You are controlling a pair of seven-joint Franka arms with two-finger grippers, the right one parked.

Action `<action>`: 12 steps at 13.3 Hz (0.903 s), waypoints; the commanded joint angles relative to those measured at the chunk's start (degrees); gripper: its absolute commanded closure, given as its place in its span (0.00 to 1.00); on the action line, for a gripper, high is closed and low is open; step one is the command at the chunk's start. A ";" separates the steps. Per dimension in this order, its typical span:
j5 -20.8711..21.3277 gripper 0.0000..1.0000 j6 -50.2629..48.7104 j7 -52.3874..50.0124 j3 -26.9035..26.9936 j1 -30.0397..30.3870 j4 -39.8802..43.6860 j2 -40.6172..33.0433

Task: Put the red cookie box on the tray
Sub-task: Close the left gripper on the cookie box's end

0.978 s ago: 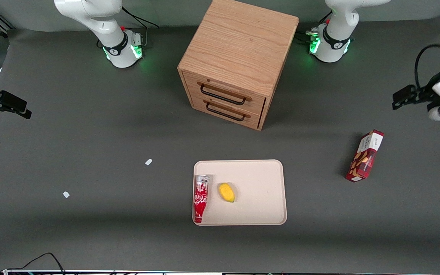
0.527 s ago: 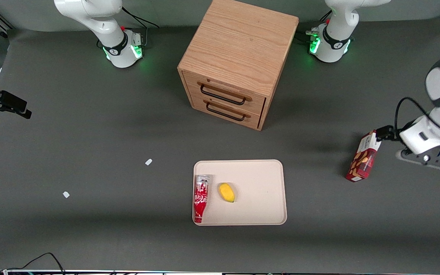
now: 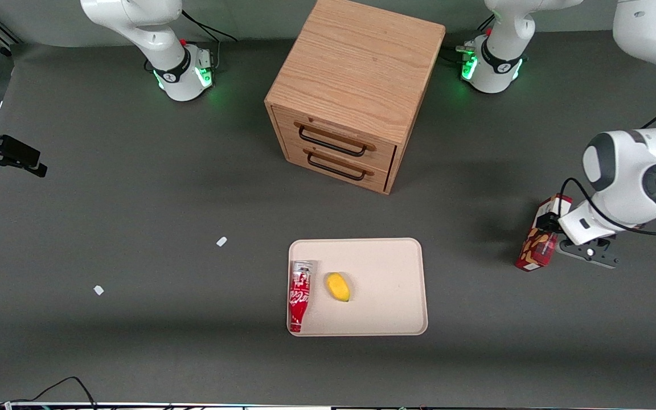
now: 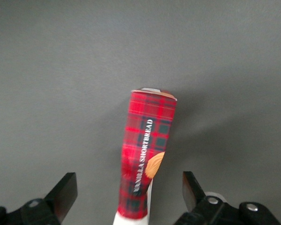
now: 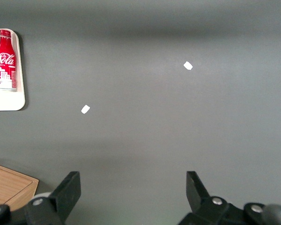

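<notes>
Open gripper straddles red cookie box; tray (holding 2 items) well apart.

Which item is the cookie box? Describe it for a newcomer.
From the beige tray, look toward the working arm's end of the table: the red cookie box lies there on the mat, under the open gripper. Unlike the bottle, it's a slim tartan carton.
</notes>
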 commanded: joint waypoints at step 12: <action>-0.85 0.96 5.20 0.54 2.12 -1.00 -3.86 3.02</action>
